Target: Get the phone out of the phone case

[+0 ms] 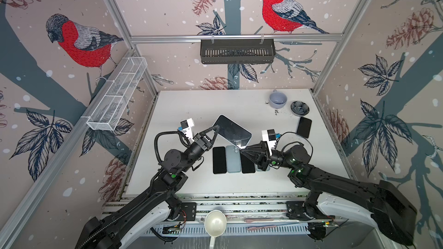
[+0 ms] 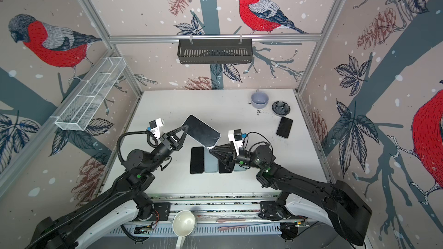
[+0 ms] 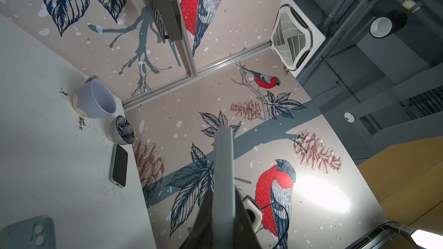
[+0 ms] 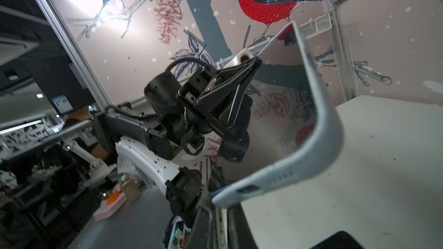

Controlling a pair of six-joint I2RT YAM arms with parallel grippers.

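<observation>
No text, label, brand or number can be read anywhere. A small lit screen (image 4: 61, 103) beyond the frame may carry writing, but it is too blurred.

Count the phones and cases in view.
6. The held phone is between left gripper and right gripper. Row on the table below: left black phone, blue-grey phone, right black phone, pale one mostly hidden. Far phone beside the dish.
</observation>
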